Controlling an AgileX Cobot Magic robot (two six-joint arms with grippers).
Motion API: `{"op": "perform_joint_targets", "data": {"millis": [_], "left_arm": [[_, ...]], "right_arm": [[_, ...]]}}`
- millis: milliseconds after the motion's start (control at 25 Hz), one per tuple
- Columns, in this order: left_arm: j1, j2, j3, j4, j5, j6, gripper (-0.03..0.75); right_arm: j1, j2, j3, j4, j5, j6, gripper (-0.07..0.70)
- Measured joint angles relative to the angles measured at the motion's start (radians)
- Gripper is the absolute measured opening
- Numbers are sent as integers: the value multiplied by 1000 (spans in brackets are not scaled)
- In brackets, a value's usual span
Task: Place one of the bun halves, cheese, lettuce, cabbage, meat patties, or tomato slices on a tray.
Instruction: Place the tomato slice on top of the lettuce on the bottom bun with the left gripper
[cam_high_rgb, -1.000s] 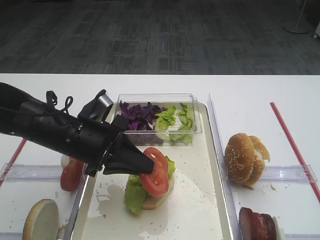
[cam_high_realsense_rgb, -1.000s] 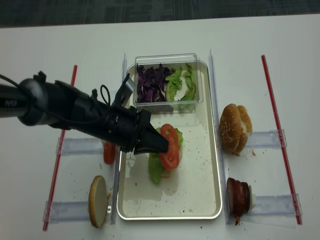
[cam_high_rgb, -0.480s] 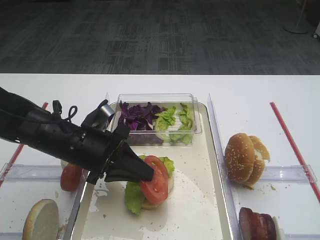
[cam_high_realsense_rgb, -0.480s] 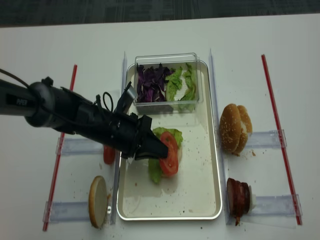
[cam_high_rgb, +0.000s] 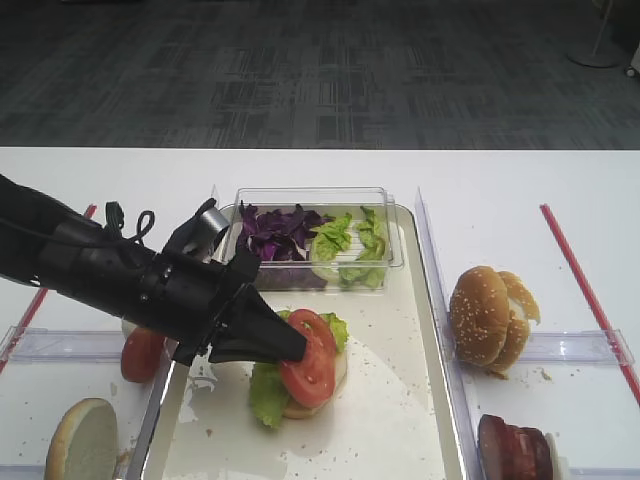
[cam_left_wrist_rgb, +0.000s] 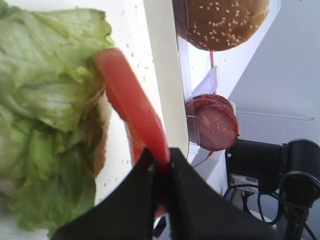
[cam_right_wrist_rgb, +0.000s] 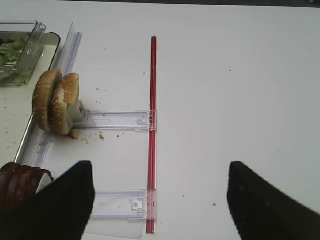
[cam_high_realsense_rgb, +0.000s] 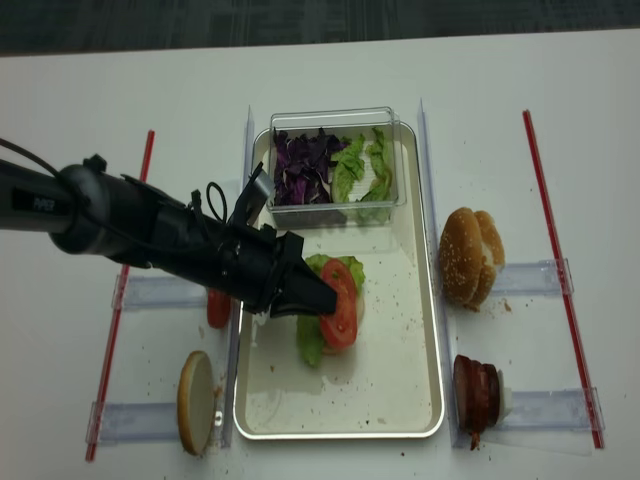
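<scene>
Left black pincer (cam_high_rgb: 297, 349) clamped shut on round red tomato slice (cam_high_rgb: 309, 351), held tilted on edge above frilly green lettuce leaf (cam_high_rgb: 268, 391) on pale bun half (cam_high_rgb: 312, 400), inside large silvery metal tray (cam_high_rgb: 400, 420). Beyond pincer: clear plastic box (cam_high_rgb: 318, 232) of greens

Matte black left arm (cam_high_rgb: 110, 280) (looped cables), tapered tool (cam_high_rgb: 290, 345).
</scene>
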Motion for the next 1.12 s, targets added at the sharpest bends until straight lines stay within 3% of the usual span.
{"op": "perform_joint_targets", "data": {"millis": [160, 600, 920, 1120], "left_arm": [[0, 0, 0, -3, -32, 13, 9], [0, 0, 0, -50, -48, 40, 9], [0, 0, 0, -50, -100, 44, 9], [0, 0, 0, -50, -98, 34, 9]], "right_arm": [[0, 0, 0, 0, 0, 0, 571], [0, 0, 0, 0, 0, 0, 571], [0, 0, 0, 0, 0, 0, 571], [0, 0, 0, 0, 0, 0, 571]]}}
